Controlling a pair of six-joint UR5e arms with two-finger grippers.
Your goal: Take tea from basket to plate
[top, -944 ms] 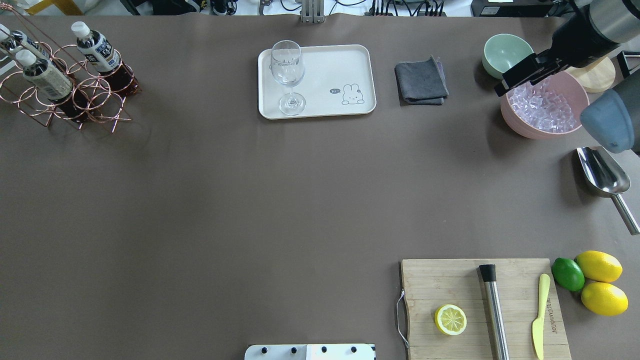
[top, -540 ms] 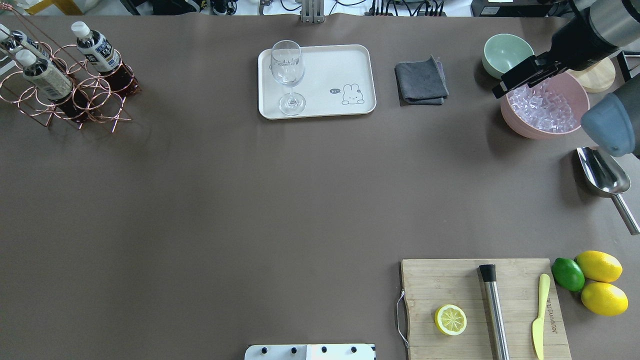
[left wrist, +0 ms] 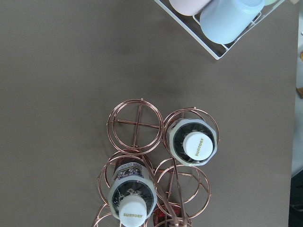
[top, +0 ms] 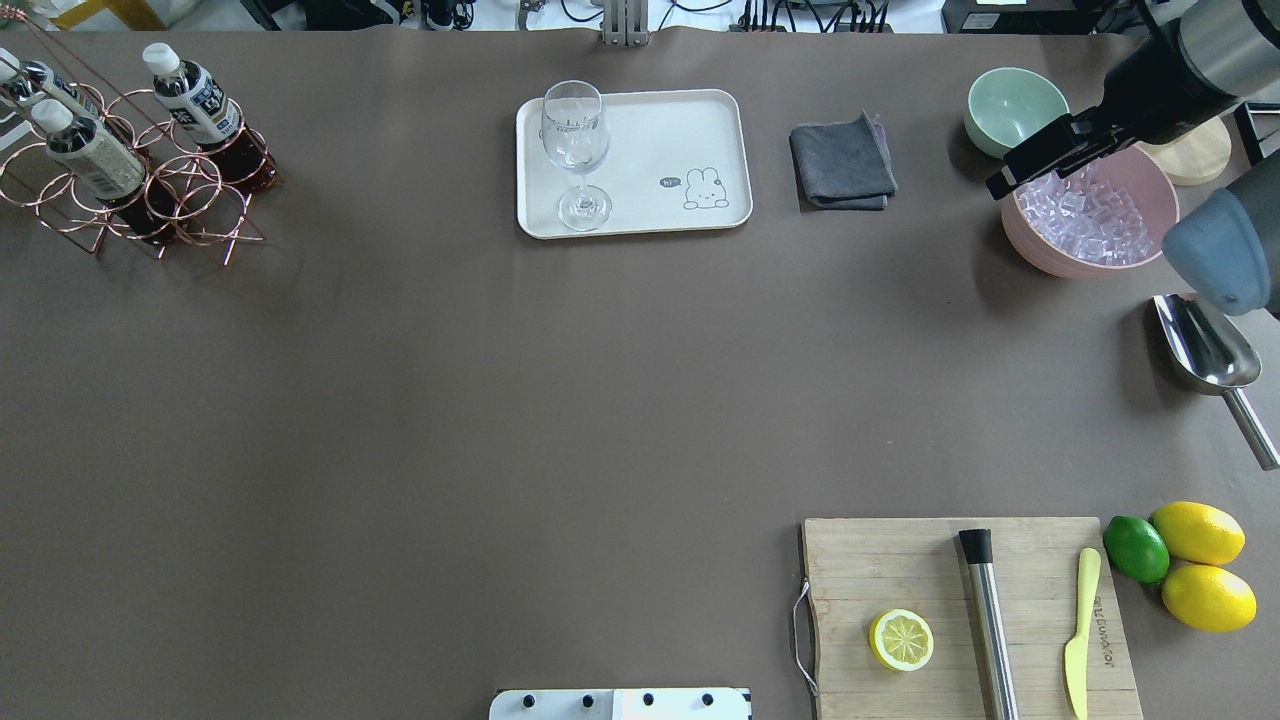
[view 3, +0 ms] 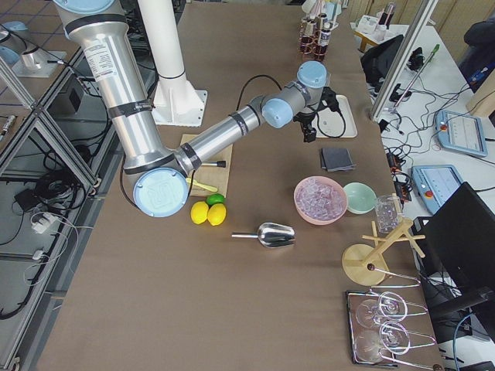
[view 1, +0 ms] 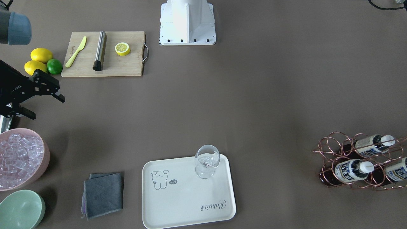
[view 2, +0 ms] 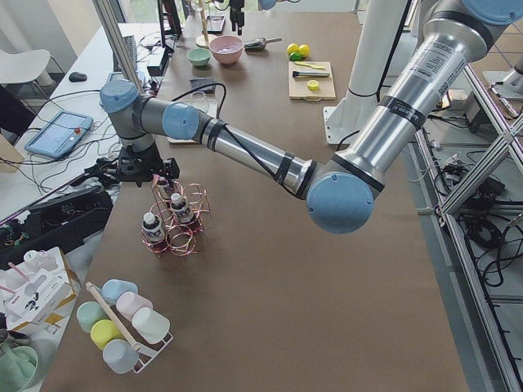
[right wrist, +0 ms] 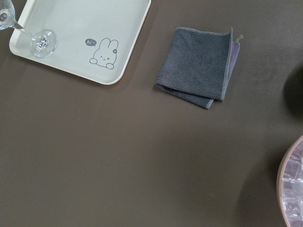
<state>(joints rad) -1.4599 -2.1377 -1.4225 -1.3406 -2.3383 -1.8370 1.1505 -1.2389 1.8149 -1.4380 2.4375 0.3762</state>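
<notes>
Three tea bottles (top: 195, 100) with white caps stand in the copper wire basket (top: 190, 200) at the table's far left; they also show in the front view (view 1: 351, 168). The left wrist view looks straight down on two caps (left wrist: 192, 142) and the basket's rings (left wrist: 135, 125). My left gripper (view 2: 159, 175) hangs just above the bottles; it is open. The cream plate (top: 680, 130) holds a wine glass (top: 575, 140). My right gripper (view 1: 47, 108) is open and empty, hovering by the pink bowl.
A pink bowl of ice (top: 1090, 215), a green bowl (top: 1012, 105), a grey cloth (top: 842, 160) and a metal scoop (top: 1205, 345) lie at the right. A cutting board (top: 900, 570) with lemon half, muddler and knife sits front right, with lemons (top: 1200, 530) beside it.
My right arm has shifted very slightly near the pink bowl. The bottles, basket and plate have not moved.
</notes>
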